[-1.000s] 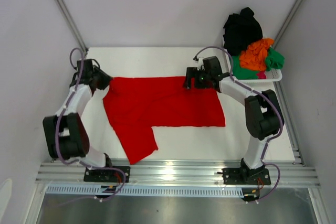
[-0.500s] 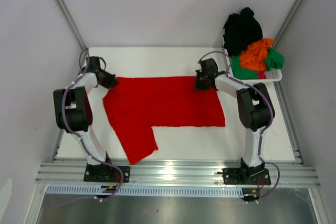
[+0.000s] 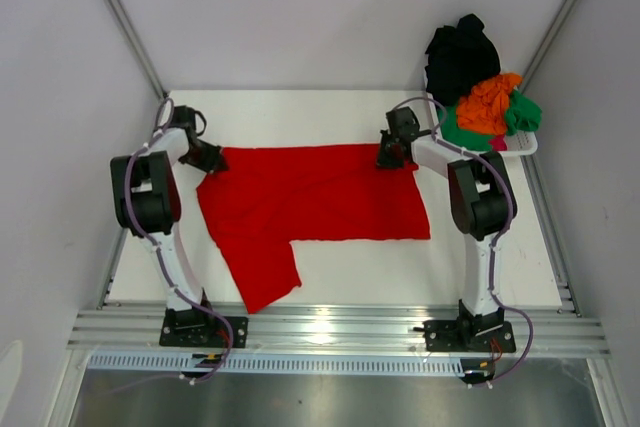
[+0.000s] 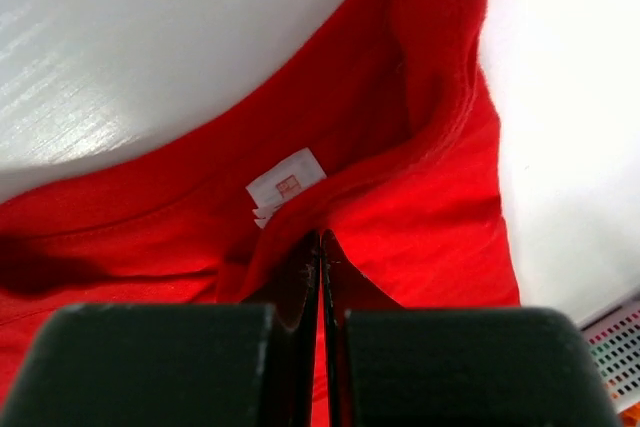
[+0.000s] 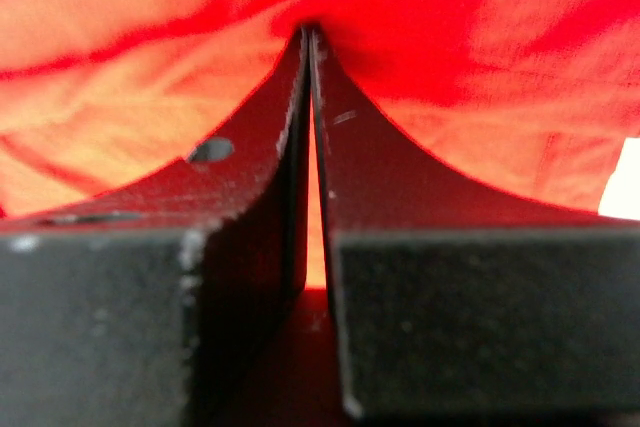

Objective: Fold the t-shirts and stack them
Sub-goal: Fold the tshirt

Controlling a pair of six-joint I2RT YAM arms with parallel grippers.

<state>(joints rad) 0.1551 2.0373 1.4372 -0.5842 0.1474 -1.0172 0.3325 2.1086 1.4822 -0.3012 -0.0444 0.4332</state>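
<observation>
A large red t-shirt (image 3: pixel 310 197) lies spread on the white table, one part hanging toward the near edge. My left gripper (image 3: pixel 212 159) is at its far left corner, shut on the red cloth. In the left wrist view the left gripper (image 4: pixel 320 239) pinches a fold of the red t-shirt (image 4: pixel 420 147) beside the collar and its white label (image 4: pixel 287 185). My right gripper (image 3: pixel 388 157) sits on the far edge further right. Up close, the right gripper (image 5: pixel 308 35) is shut on puckered cloth of the red t-shirt (image 5: pixel 450 7).
A white basket (image 3: pixel 500 150) stands at the far right corner with a black t-shirt (image 3: pixel 460 52), an orange one (image 3: pixel 488 102), a green one (image 3: pixel 525 112) and a bit of pink (image 3: pixel 498 143). Aluminium rails run along the table's sides and near edge.
Both sets of jaws have closed on the far edge of the red t-shirt. Both arms' elbows have swung down and toward the far side; the shirt has barely moved.
</observation>
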